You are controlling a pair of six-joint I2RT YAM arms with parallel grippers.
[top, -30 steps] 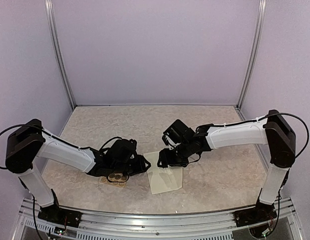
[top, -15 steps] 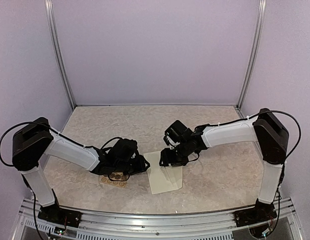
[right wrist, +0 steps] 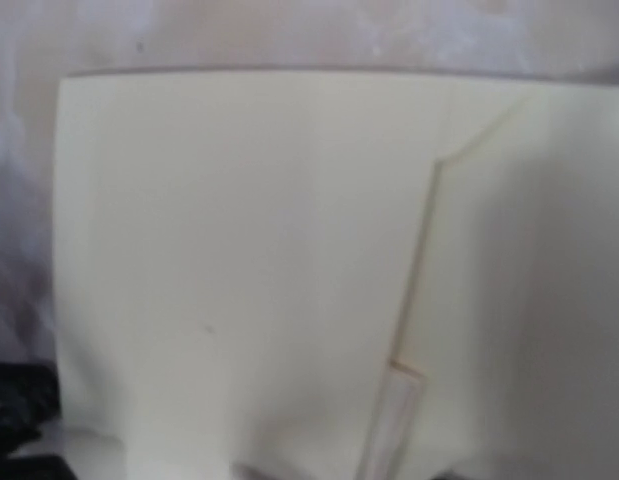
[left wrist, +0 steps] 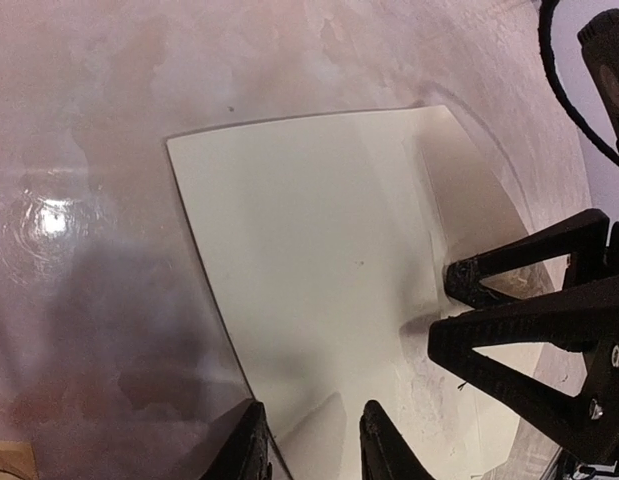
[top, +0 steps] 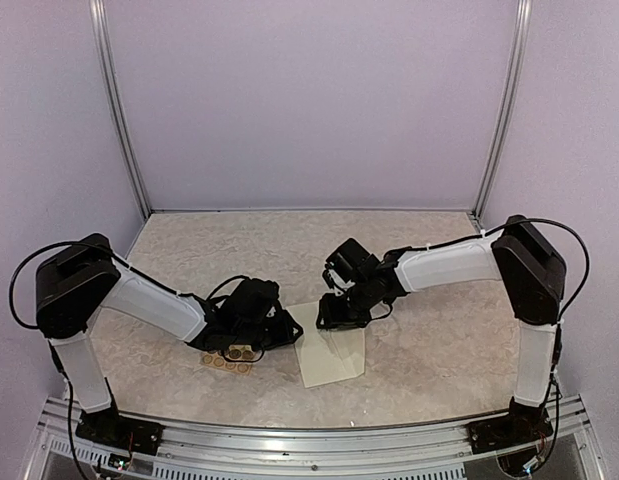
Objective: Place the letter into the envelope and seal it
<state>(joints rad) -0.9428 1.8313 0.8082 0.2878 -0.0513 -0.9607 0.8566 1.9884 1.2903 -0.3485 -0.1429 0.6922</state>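
The left arm partly hid the sticker card [top: 227, 360]. The left hand [left wrist: 314, 432], narrowly parted, straddled an edge of the envelope [left wrist: 319, 260], which lay flat on the desk [top: 439, 345], long axis near-to-far. Its flap end sat under the right hand [left wrist: 447, 308], 2 fingers slightly apart.

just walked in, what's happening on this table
Two robot arms are working on a cream envelope lying flat on the table. The left pincer straddles its left edge with jaws apart, and the right pincer is down at the flap side, also part open. Neither looks clamped on it. A sticker card lies by the left wrist.
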